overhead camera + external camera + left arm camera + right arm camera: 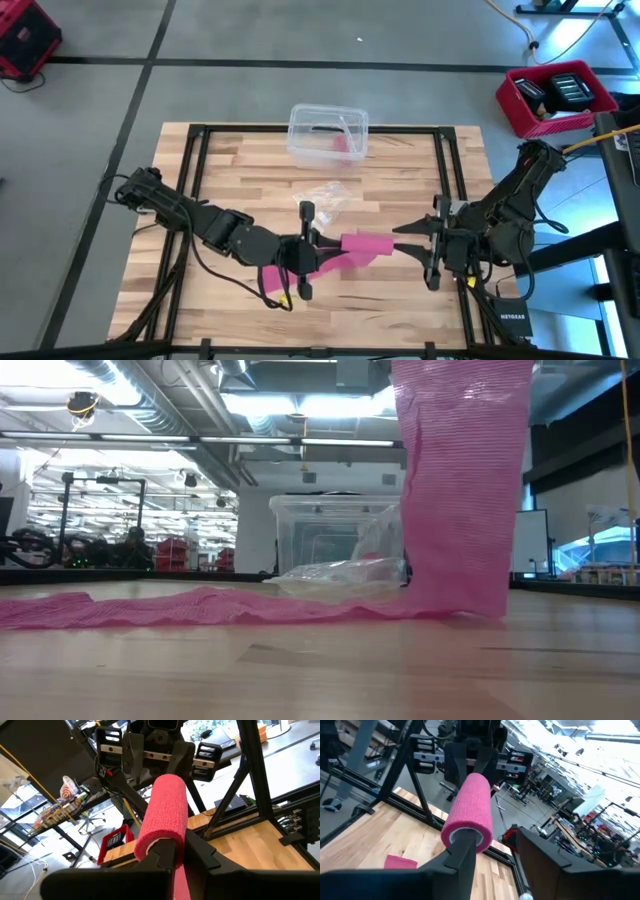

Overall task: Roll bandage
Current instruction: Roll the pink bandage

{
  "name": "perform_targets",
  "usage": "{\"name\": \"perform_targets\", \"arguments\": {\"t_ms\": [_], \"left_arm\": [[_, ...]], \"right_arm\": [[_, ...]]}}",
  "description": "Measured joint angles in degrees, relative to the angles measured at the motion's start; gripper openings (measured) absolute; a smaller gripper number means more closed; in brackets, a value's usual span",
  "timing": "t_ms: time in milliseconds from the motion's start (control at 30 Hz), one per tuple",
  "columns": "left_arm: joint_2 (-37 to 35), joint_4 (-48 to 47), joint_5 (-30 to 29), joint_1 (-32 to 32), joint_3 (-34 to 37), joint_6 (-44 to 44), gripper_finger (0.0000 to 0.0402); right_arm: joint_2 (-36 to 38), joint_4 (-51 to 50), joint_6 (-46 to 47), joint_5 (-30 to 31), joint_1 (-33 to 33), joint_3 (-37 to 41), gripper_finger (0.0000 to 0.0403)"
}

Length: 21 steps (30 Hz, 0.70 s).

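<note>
Item, bandage (pixel 362 246): a pink, soft woven strip, partly wound into a small cylinder and being held above the middle of the table (pixel 240 180), toward its front edge. Going left to right: the left gripper (pixel 306 250) is reaching in from the left side with its fingers closed on one end of the roll; the unwound tail is trailing down from the roll and lying flat and slack along the boards toward the front-left corner; the right gripper (pixel 432 245) is meeting the roll from the right side, one finger appearing to enter the open core while the other is standing clear, so whether it is gripping cannot be told. Handling, as a judgement: very light, limp, easily crushed and slightly clingy, not fragile; the roll is holding shape by itself. Best purchase is looking like the two ends or the core, leaving the tail free to wind on.
</note>
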State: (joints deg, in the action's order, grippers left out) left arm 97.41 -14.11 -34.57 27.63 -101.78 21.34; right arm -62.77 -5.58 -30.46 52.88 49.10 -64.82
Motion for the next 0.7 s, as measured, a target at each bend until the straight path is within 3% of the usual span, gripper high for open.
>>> {"name": "perform_targets", "arguments": {"t_ms": [533,700], "left_arm": [[1.3,1.4,1.9,-0.9,0.0,-0.8,0.0013],[1.3,1.2,2.2,-0.9,0.0,-0.6,0.0013]], "right_arm": [[-3.4,2.0,-3.2,-2.4,-2.9,-0.1,0.0128],[-3.4,1.3,-4.4,-1.3,-2.9,-0.1,0.0049]]}}
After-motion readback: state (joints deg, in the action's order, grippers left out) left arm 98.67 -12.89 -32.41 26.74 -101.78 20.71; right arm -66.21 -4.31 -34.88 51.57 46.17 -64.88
